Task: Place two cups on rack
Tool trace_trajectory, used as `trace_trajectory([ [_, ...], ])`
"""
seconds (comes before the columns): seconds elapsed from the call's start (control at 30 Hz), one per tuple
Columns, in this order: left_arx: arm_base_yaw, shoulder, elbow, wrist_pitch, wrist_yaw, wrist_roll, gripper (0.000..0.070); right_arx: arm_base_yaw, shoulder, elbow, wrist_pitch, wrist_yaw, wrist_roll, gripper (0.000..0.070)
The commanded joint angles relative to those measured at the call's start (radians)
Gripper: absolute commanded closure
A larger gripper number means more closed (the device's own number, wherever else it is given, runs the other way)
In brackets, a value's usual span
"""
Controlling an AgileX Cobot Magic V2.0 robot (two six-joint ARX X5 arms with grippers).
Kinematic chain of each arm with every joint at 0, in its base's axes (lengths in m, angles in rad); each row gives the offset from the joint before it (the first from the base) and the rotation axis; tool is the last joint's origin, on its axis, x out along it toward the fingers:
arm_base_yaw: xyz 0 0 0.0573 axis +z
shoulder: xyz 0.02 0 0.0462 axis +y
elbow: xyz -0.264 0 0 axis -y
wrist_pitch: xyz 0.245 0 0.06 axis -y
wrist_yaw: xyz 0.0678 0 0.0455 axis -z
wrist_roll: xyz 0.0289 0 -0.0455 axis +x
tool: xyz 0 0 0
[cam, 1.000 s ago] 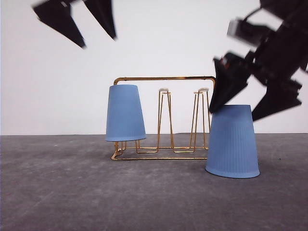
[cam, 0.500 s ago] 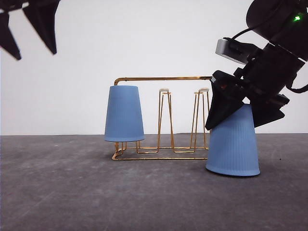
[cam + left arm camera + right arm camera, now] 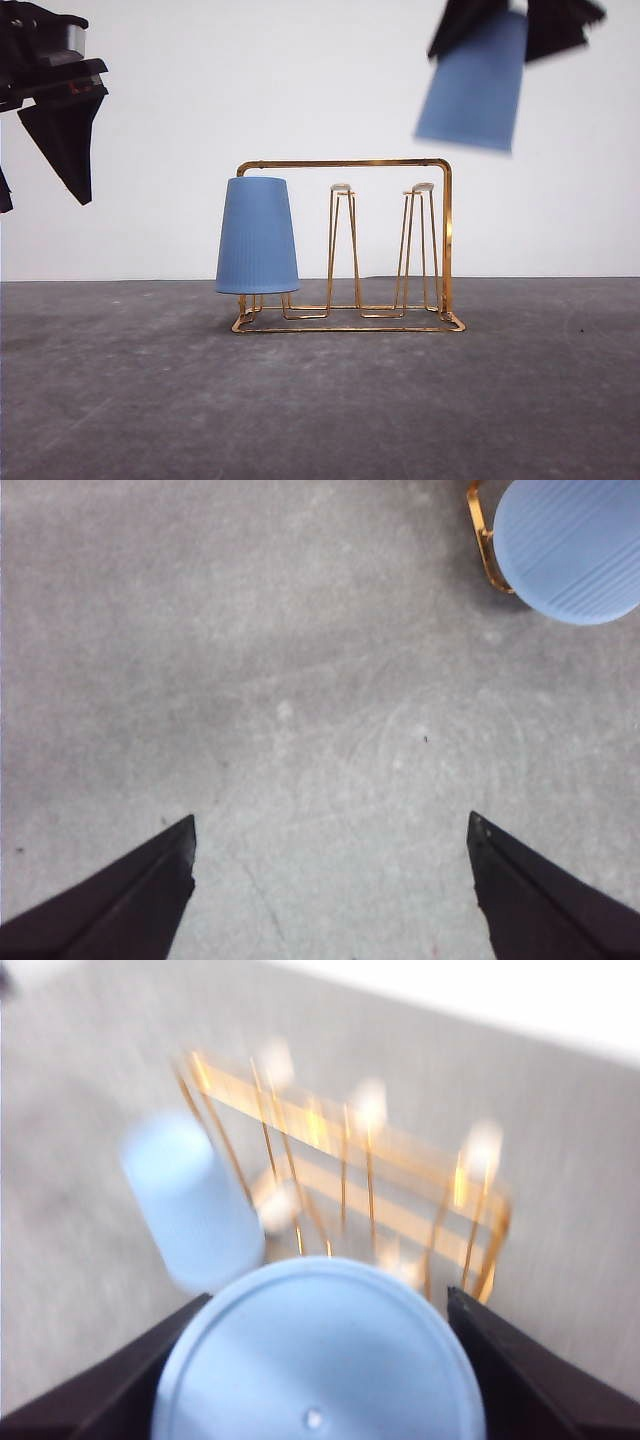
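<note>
right end effector [image 3: 515, 25] is clamped on the second cup [image 3: 472, 85], fingers on either side of its closed base; we see it upside down, slightly tilted, in the air above the rack's right end, clear of the prongs. left end effector [image 3: 330, 830] is spread wide with nothing in it, hanging high over the left side of the surface [image 3: 320, 400]. first cup [image 3: 257, 236] sits inverted on the leftmost prong pair of the rack [image 3: 345, 165]; middle and right prongs are bare. rack stands mid-surface, toward the far edge.
</note>
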Motion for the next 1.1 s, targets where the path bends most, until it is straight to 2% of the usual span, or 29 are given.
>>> trace_trajectory([
  [0.0,-0.002,0.007,0.013,0.011,0.001,-0.008,0.0185,0.005,0.035,0.021,0.011,-0.001,-0.018,0.0356],
  [0.23,-0.002,0.007,0.013,0.023,0.007,-0.008,0.0185,0.003,0.146,0.027,0.117,0.015,-0.027,0.0356],
  [0.37,-0.005,0.007,0.013,0.025,0.009,-0.008,0.0185,0.002,0.244,0.027,0.187,0.057,-0.049,0.0356],
  [0.6,-0.005,0.007,0.013,0.032,0.009,-0.009,0.0185,-0.002,0.382,0.027,0.239,0.065,-0.049,0.0344],
  [0.67,-0.005,0.007,0.013,0.032,0.009,-0.010,0.0185,-0.002,0.408,0.027,0.249,0.064,-0.049,0.0300],
  [0.77,-0.005,0.007,0.013,0.032,0.009,-0.010,0.0185,-0.003,0.427,0.027,0.253,0.064,-0.049,0.0140],
  [0.83,-0.005,0.007,0.013,0.033,0.009,-0.009,0.0185,-0.003,0.429,0.027,0.253,0.064,-0.049,0.0082],
  [1.07,-0.005,0.007,0.013,0.036,0.009,-0.009,0.0185,-0.005,0.390,0.033,0.257,0.056,-0.035,0.0066],
])
